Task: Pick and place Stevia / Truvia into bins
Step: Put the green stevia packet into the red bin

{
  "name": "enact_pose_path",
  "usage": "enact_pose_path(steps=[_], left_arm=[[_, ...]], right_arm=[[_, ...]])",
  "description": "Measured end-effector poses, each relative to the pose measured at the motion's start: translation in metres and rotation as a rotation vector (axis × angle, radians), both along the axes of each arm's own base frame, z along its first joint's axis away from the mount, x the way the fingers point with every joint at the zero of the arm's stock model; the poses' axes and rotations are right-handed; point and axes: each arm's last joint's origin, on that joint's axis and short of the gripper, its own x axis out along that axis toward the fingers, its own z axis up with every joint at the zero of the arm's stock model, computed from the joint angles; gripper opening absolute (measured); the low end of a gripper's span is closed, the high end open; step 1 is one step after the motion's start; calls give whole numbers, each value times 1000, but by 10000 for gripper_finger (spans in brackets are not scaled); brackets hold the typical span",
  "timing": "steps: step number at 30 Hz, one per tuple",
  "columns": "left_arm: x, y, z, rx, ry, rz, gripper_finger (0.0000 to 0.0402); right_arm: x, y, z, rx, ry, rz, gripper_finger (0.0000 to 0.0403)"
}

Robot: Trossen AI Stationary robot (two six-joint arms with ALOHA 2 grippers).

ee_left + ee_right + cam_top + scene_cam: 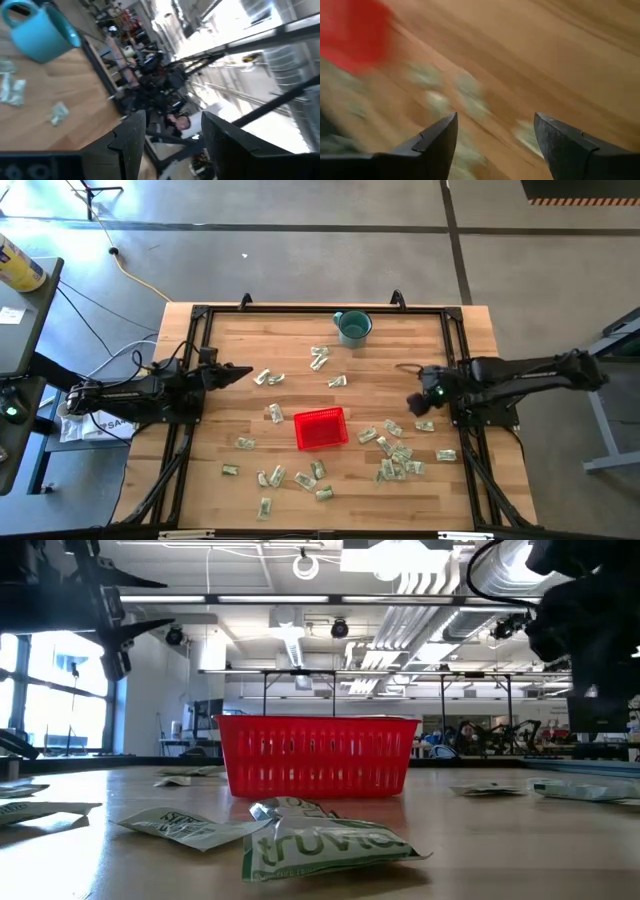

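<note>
High view: red basket (pixel 321 428) lies long axis left-right among scattered packets (pixel 398 459); both jaws released

Grey concrete floor (pixel 300 260) surrounds the wooden table (pixel 300 340). Beyond table: windows (pixel 50 690) at one side, ceiling strip lights (pixel 300 598) overhead, exposed ducts (pixel 420 585).

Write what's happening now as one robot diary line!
left gripper: open, empty | right gripper: open, empty | packets: scattered on table | red basket: mid-table

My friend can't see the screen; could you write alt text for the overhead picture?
A red basket sits mid-table among scattered sweetener packets, with a teal mug at the far edge. The left claw and right claw hang open at either side, holding nothing.
</note>
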Motion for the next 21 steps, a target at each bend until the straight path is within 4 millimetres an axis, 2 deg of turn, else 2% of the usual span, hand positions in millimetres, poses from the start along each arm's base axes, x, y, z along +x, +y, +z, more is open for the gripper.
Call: enact_pose_path(steps=[4,10,17,21], left_arm=[[0,0,-3,-4,28,2,227],[1,0,-4,8,46,-7,227],[1,-1,-6,12,62,-51,227],[1,-1,-6,13,68,-50,227]], right_arm=[[7,10,6,-138,101,222,252],[19,28,-12,-248,159,655,252],[25,40,-36,-232,314,705,252],[31,45,-44,-238,324,720,252]])
